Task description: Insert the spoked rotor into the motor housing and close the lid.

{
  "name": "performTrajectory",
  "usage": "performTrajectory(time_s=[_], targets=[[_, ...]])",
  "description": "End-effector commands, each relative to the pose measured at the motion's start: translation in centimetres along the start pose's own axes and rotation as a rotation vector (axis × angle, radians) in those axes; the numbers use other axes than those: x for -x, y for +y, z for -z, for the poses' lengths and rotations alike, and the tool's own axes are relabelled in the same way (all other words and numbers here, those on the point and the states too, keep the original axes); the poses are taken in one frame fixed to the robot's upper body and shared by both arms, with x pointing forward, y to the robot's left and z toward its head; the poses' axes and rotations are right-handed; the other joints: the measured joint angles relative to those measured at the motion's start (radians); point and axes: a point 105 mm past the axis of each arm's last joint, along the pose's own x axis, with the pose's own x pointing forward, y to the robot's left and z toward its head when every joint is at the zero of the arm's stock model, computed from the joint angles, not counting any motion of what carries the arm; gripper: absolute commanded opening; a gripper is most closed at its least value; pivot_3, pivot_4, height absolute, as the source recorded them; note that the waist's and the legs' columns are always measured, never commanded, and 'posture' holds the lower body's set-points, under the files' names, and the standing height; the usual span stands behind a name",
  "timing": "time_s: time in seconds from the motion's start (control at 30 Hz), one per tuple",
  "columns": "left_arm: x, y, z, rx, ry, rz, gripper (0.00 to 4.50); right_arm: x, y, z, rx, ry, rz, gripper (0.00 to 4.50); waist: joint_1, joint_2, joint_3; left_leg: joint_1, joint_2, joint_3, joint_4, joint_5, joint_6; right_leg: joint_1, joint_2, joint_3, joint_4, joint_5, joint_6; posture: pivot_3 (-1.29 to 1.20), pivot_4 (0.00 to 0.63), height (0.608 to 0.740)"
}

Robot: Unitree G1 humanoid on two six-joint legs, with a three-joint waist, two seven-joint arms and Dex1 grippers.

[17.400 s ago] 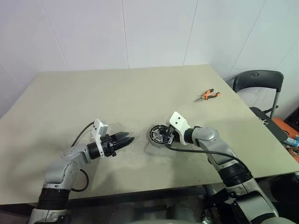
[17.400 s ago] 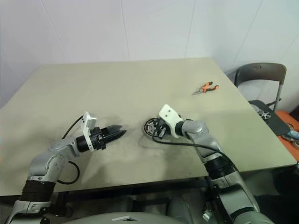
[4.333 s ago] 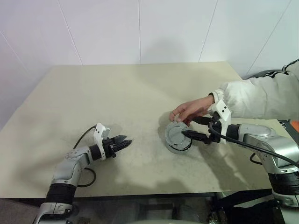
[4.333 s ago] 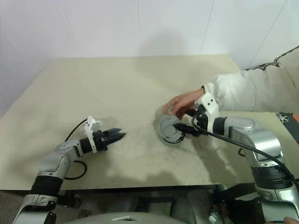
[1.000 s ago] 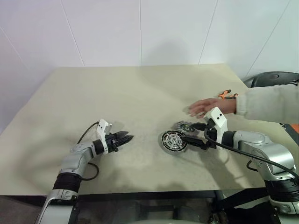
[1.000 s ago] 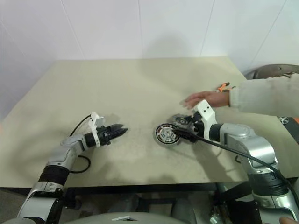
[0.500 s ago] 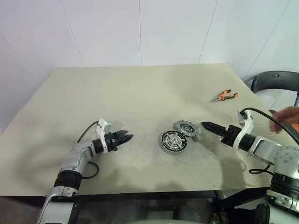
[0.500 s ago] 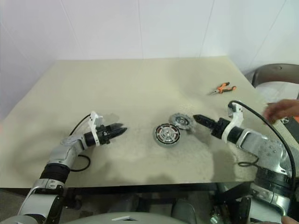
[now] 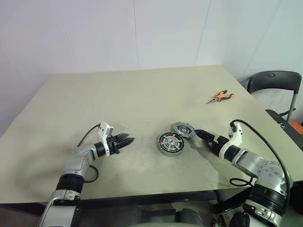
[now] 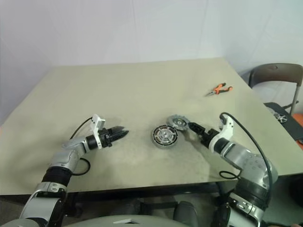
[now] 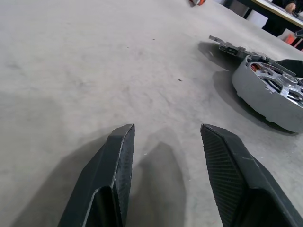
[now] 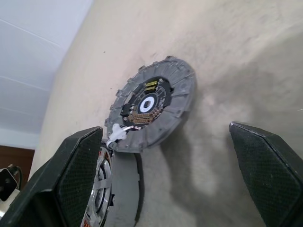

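- The room is bright, with soft, even light
- Soft grey shadows lie on the table (image 9: 142,94) under both arms
- The left gripper (image 11: 165,161) casts a dark shadow just in front of its fingers
- Nothing looks blurry

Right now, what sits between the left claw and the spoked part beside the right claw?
Head view: bare table, then one round part with silver spokes showing, between the left claw and the grey toothed disc nearest the right claw.
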Motion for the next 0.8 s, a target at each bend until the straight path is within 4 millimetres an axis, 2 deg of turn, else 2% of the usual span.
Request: performTrajectory(time_s=[0.03,0.17,0.4,0.6,0.7,0.8], targets=[[0.2,-1.0,0.9,0.003,0.020,0.023,2.36,-1.5,1.5,0.7,0.010,0.029,-0.047,4.47,-0.011,-0.001,0.000,0.001,0.000,0.000,-0.001,0.000,0.000,0.000,0.000,0.000,0.000,0.000,0.000,0.00,0.000,0.740],[0.5,-0.9,0.8,0.003,0.022,0.019,2.36,-2.4,2.6,0.7,0.024,0.028,-0.077,4.47,-0.015,-0.001,0.000,0.003,0.001,0.000,-0.003,0.000,-0.001,-0.001,0.001,0.000,-0.001,0.000,0.000,0.00,0.000,0.740],[0.4,-1.2,0.2,0.002,0.009,0.016,2.36,-3.8,2.8,0.5,0.025,0.024,-0.083,4.47,-0.012,-0.001,0.000,0.002,0.001,0.000,-0.005,0.000,-0.001,-0.003,0.001,0.000,-0.002,0.000,0.000,0.00,0.000,0.740],[0.6,-1.5,0.0,0.003,0.008,0.010,2.36,-3.7,2.5,0.8,0.085,0.042,-0.073,4.47,-0.012,-0.001,0.000,-0.002,0.001,0.000,-0.005,0.000,-0.001,-0.006,0.001,0.001,-0.002,0.000,0.000,0.00,0.000,0.740],[0.6,-1.5,0.0,0.007,0.009,0.009,2.36,-3.5,1.9,0.6,0.101,0.025,-0.055,3.88,-0.012,-0.002,0.000,-0.003,0.001,0.000,-0.005,0.000,-0.001,-0.007,0.001,0.001,-0.002,0.000,0.000,0.00,0.000,0.740],[0.7,-1.3,0.4,0.010,0.015,0.008,2.36,-3.2,2.2,0.6,0.161,0.020,-0.070,2.91,-0.010,-0.002,0.000,-0.005,0.001,0.000,-0.005,0.000,-0.001,-0.009,0.001,0.001,-0.002,0.000,0.000,0.00,0.000,0.740]])
